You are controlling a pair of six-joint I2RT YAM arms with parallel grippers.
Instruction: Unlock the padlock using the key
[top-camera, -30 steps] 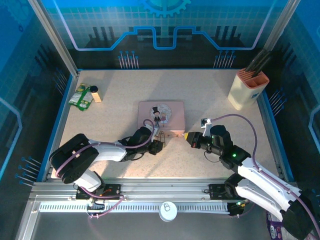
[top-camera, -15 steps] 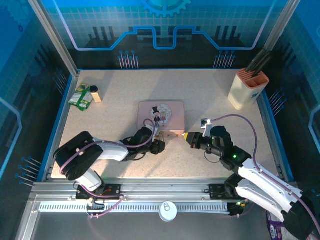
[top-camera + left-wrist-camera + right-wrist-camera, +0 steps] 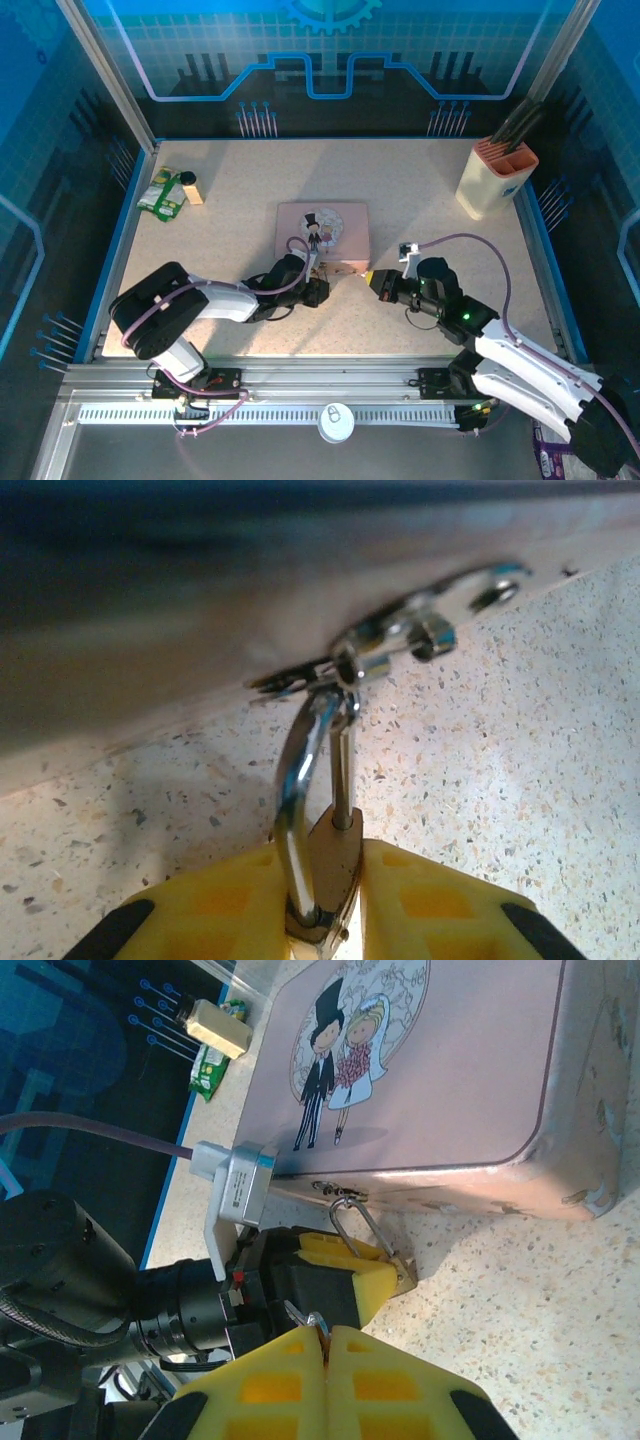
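Observation:
The small brass padlock (image 3: 338, 865) is pinched between my left gripper's (image 3: 325, 925) yellow pads (image 3: 215, 910). Its silvery shackle (image 3: 298, 770) runs up through the hasp (image 3: 385, 645) on the front of the pink tin (image 3: 322, 230). From the right wrist the padlock (image 3: 407, 1275) pokes out of the left gripper's pads (image 3: 345, 1265) just below the tin (image 3: 440, 1080). My right gripper (image 3: 325, 1350) is shut on the key (image 3: 312, 1320), with only a small metal end showing. In the top view the right gripper (image 3: 376, 279) sits just right of the left gripper (image 3: 318, 290).
A cream holder with an orange top (image 3: 495, 175) stands at the back right. A green packet and a small bottle (image 3: 168, 192) lie at the back left. A white round lid (image 3: 335, 422) rests on the front rail.
My right gripper has barely moved. The left arm has barely moved and still holds the padlock at the tin's front.

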